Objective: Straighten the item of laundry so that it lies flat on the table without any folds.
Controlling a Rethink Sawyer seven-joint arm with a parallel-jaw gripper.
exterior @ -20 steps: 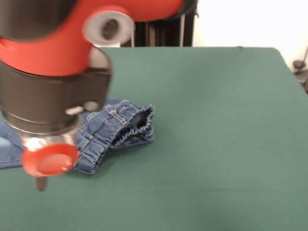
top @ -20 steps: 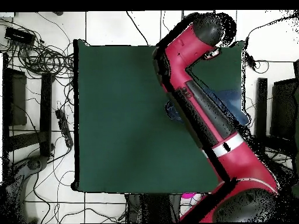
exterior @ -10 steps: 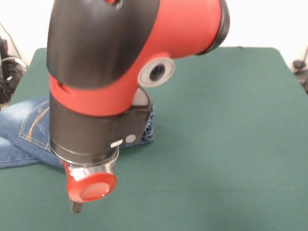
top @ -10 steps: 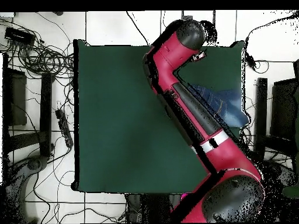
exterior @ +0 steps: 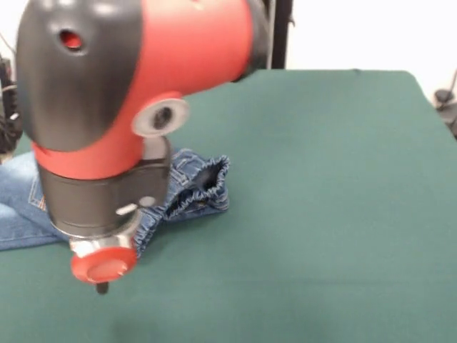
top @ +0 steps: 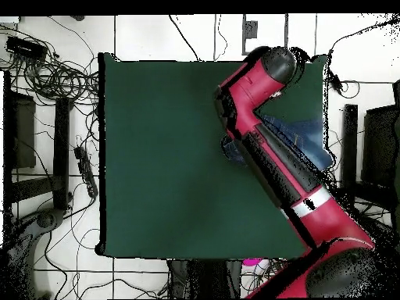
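The item of laundry, blue denim jeans [exterior: 196,187], lies bunched at the left of the green table [exterior: 328,186], its gathered waistband folded over and standing open. More denim [exterior: 18,204] spreads flat towards the left edge. My arm's big red and black joint [exterior: 107,121] hangs in front of the jeans and hides their middle. A dark tip of the gripper [exterior: 102,287] shows under the red cap, just above the cloth in front of the jeans. From overhead the jeans [top: 301,139] lie by the table's [top: 156,156] right edge, crossed by my arm [top: 266,148].
The overhead view shows tangled cables [top: 47,70] on the tiled floor left of the table, and dark stands at the left [top: 19,133] and right [top: 383,148]. Green cloth [exterior: 343,271] stretches wide to the right of the jeans in the front view.
The arm's joint has swung left and lower in the front view, uncovering the gathered waistband again. Overhead, the arm's far end has shifted right. The jeans look unmoved.
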